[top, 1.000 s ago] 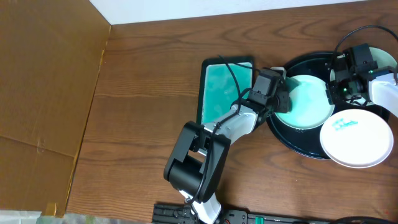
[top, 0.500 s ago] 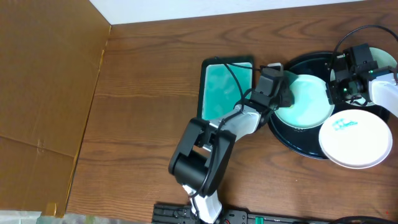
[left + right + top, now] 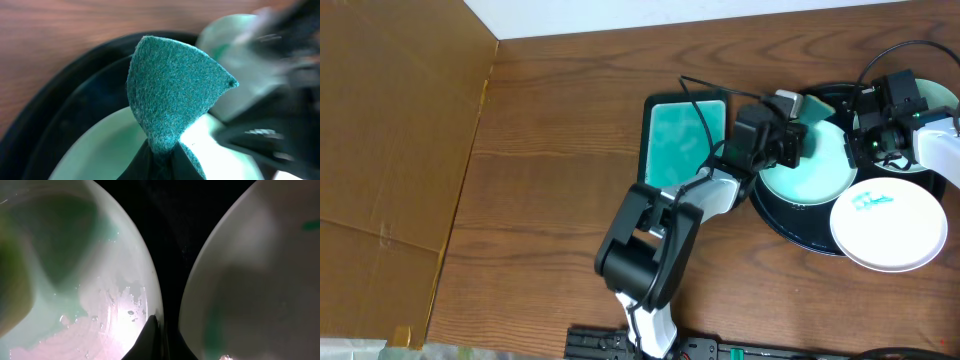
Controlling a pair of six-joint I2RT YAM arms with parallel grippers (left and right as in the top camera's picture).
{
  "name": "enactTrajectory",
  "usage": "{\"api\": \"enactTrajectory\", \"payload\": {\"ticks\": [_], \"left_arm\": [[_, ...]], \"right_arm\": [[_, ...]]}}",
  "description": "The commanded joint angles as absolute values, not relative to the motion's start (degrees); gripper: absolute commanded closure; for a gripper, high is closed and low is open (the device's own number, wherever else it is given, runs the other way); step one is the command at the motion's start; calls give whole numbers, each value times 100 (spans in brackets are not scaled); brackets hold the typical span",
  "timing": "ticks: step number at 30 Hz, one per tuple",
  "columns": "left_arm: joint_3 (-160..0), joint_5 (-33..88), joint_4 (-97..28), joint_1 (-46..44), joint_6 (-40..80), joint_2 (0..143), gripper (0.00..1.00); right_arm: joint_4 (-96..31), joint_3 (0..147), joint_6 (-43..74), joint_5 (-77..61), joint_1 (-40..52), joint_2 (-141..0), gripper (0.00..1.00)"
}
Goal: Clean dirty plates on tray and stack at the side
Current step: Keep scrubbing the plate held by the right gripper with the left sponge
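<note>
A mint-green plate point(image 3: 812, 172) lies in the black tray point(image 3: 790, 228). My left gripper point(image 3: 796, 138) is shut on a teal sponge point(image 3: 175, 95) and holds it over the far edge of that plate point(image 3: 100, 155), with the tray rim point(image 3: 60, 115) behind. My right gripper point(image 3: 861, 146) is shut on the right rim of the same plate point(image 3: 75, 280), which looks wet. A white plate point(image 3: 890, 228) with a teal smear rests on the tray's front right edge. A second mint plate point(image 3: 938, 92) is mostly hidden under the right arm.
A rectangular teal-lined sponge tray point(image 3: 680, 145) lies on the wooden table left of the black tray. A brown cardboard sheet point(image 3: 390, 130) covers the left side. The left arm's base point(image 3: 640, 265) stands at the front middle.
My left gripper has moved the sponge right and away across the mint plate to its far edge. The right gripper has stayed on the plate's rim.
</note>
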State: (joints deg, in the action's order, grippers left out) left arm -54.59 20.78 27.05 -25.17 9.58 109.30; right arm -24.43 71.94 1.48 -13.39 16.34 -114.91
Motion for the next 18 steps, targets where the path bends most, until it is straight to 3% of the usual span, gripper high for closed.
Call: {"api": "enactTrajectory", "payload": {"ticks": [1,8,13,18], "left_arm": [[-5465,2762,2569,-2399,731,10191,93],[-5465,2248,1402,-2029,779,9312,93],[-5463,2244,633,-2246,1197,9631,93],[-5463,1658,821,-2539,1494,10298,93]], "right_arm": [[-2484,7146,19,-1103,1660,-11688,99],[-2462,7146,19,-1166,1660,-11496,99],[-2357,7148,21,-1166,1660,-11463,99],[-2381,7146,19,-1166,1660,-11463,99]]}}
